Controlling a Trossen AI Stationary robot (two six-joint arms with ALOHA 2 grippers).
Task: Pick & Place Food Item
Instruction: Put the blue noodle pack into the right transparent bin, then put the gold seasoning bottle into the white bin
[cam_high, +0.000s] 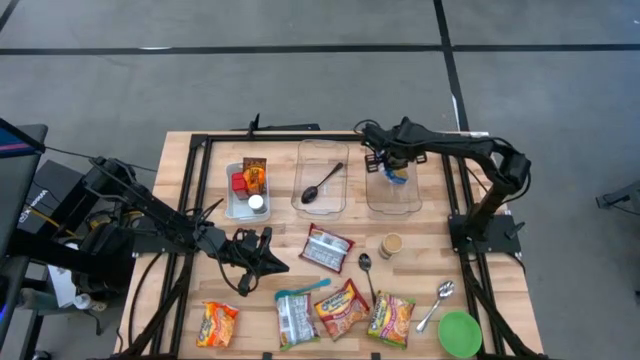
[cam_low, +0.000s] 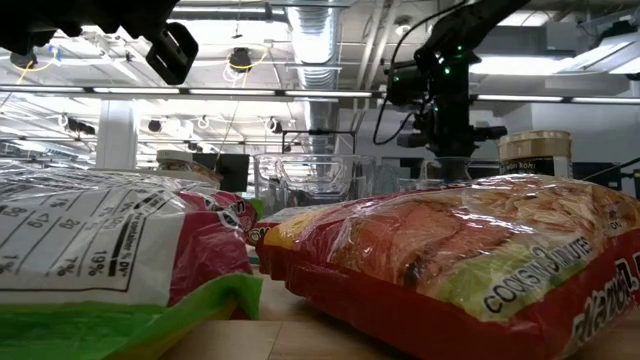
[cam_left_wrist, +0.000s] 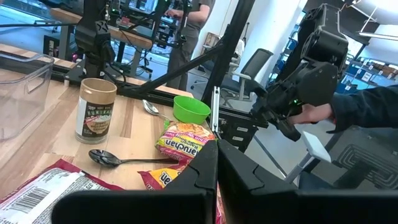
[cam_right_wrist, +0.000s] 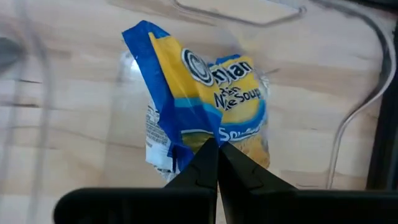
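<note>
A blue and yellow noodle soup packet (cam_right_wrist: 205, 93) hangs below my right gripper (cam_right_wrist: 217, 148), which is shut on it. Both are over the clear container (cam_high: 392, 200) at the table's far right; in the high view the packet (cam_high: 398, 177) shows inside that container's outline. Whether the packet touches the container's floor cannot be told. My left gripper (cam_high: 283, 266) waits shut and level near the table's middle left, with nothing between its fingers (cam_left_wrist: 205, 168). My right gripper pinches the packet's upper end (cam_right_wrist: 208, 134) between its two fingers. The fingers come from above, pointing steeply down. The packet hangs below them, crumpled and slightly tilted, within the clear container's outline.
A middle clear container (cam_high: 322, 205) holds a black spoon (cam_high: 322, 183). A white tray (cam_high: 236, 205) with small items stands to its left. A jar (cam_high: 391, 245), several noodle packets (cam_high: 340, 308), spoons and a green bowl (cam_high: 459, 332) fill the near half.
</note>
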